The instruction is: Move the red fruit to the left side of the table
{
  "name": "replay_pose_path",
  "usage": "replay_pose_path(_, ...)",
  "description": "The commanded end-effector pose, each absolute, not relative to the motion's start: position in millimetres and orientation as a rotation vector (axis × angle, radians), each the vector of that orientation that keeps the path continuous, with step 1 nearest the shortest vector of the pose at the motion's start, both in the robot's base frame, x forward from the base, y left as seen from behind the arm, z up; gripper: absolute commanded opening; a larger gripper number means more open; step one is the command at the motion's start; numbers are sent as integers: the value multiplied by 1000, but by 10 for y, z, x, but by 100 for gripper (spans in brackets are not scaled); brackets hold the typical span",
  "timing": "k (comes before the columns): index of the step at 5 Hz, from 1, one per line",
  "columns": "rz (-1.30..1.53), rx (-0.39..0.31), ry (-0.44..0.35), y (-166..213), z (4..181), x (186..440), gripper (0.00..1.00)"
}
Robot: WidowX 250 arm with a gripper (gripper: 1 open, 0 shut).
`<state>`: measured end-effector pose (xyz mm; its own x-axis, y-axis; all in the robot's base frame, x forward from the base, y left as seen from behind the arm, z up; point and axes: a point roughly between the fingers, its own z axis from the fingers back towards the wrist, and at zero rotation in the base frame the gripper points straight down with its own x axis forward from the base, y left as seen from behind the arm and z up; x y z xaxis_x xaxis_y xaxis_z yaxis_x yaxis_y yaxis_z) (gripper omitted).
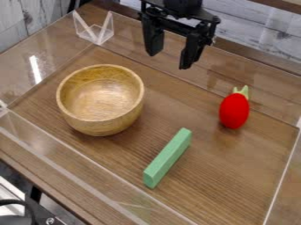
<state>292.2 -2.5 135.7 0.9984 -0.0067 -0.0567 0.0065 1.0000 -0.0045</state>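
Note:
The red fruit [234, 110], small and glossy with a yellow-green leafy top, lies on the right side of the brown wood-grain table [200, 105]. My gripper [172, 51] hangs above the table's far middle, up and to the left of the fruit and well apart from it. Its two black fingers [152, 39] point down and stand open with nothing between them.
A round light wooden bowl [101, 99] sits left of centre. A green rectangular block [168, 157] lies diagonally in front, between bowl and fruit. Clear acrylic walls [47, 163] edge the table, and a clear angled piece [93, 29] stands at the back left.

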Motion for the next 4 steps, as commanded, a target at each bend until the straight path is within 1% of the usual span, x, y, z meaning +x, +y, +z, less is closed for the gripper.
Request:
replay_pose_path(1,15,-14,84,-57,1261,2913,100)
replay_pose_path(2,49,-27,73,-383,1089,2944,100)
replay_pose_path(3,77,-40,55,-795,901,3035,100)
replay_pose_path(4,64,-46,35,-1126,845,3133,100)
